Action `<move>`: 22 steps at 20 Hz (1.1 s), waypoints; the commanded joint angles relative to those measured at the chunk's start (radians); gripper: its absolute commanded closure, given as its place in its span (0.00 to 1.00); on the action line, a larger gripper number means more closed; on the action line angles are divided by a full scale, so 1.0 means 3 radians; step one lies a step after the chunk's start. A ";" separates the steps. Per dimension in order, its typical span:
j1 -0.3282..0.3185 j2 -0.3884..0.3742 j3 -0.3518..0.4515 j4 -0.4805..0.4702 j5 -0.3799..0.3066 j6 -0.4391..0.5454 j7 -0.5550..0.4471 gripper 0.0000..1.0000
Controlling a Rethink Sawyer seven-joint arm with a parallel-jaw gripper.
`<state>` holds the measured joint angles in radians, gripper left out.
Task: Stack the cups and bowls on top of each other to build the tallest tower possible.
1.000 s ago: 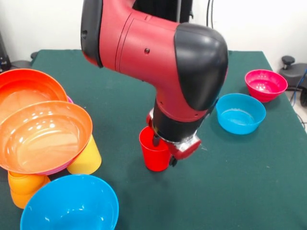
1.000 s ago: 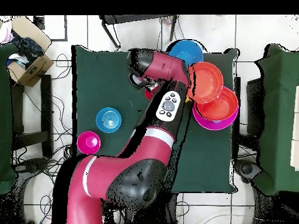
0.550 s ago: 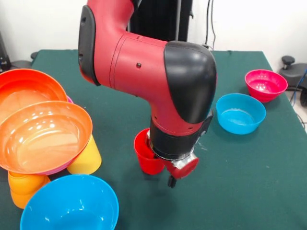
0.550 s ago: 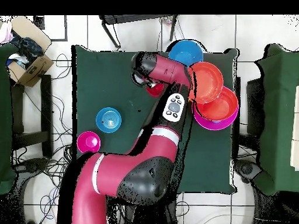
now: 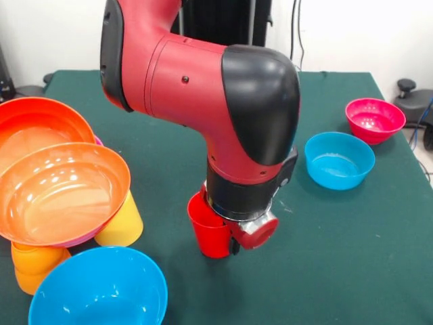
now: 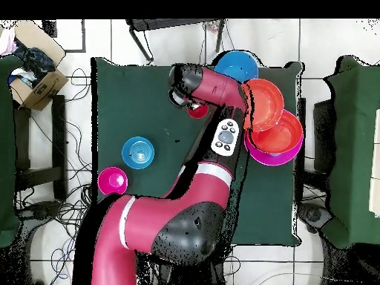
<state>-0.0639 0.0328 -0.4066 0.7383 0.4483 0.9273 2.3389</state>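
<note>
The gripper (image 5: 230, 245) sits against the red cup (image 5: 207, 230). I cannot tell its grip. No writing is readable.

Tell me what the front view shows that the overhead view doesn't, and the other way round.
Only the front view shows the yellow cup and orange cup beneath the orange-red bowls, and the tool low beside the red cup.

Only the overhead view shows the cardboard box off the table and more of the arm's length.

Both show the large blue bowl, small blue bowl, magenta bowl and green table.
</note>
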 commanded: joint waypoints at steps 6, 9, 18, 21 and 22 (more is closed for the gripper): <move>-0.0008 -0.0425 0.0219 0.0290 -0.0286 0.0592 -0.0247 1.00; -0.0037 -0.0482 0.0097 0.0053 -0.0348 0.0850 -0.0251 1.00; -0.0245 -0.0315 -0.0064 -0.0992 -0.0315 0.1433 -0.0242 1.00; -0.0284 -0.0298 -0.0112 -0.1126 -0.0336 0.1528 -0.0307 1.00; -0.0299 -0.0283 -0.0108 -0.1159 -0.0330 0.1505 -0.0324 1.00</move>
<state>-0.1278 -0.0648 -0.4702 0.5204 0.3946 1.2778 2.3389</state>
